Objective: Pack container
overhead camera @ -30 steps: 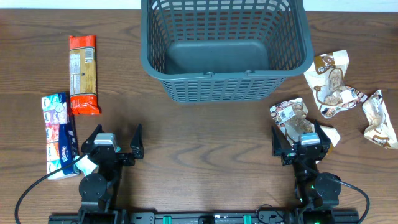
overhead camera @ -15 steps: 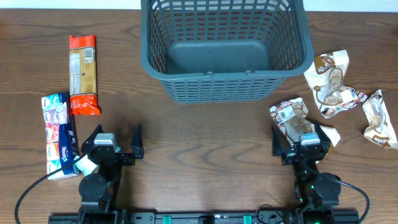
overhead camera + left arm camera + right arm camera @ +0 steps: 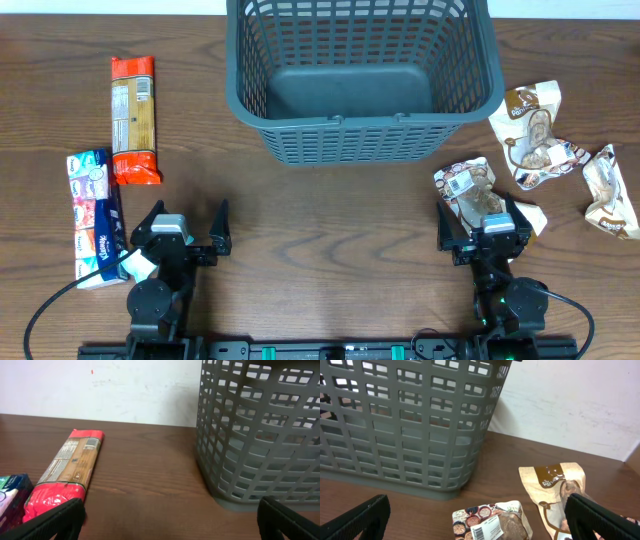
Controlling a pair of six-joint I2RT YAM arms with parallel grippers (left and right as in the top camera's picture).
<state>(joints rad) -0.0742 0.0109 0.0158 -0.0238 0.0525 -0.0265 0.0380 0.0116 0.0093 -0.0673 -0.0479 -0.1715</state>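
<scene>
Grey container [image 3: 340, 140] beyond L tool [image 3: 187, 216], R tool [image 3: 482, 216].

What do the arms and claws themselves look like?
Both arms are black with rounded joints. The left claw and right claw each have two black tapered fingers and a light grey block behind. Black cables loop from both bases, where small green lights show.

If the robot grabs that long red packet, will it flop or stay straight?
The long red packet probably stays fairly straight: it lies flat with even, unbent sides. Its shiny wrapper might slip when gripped. Being flat, it likely won't roll.
</scene>
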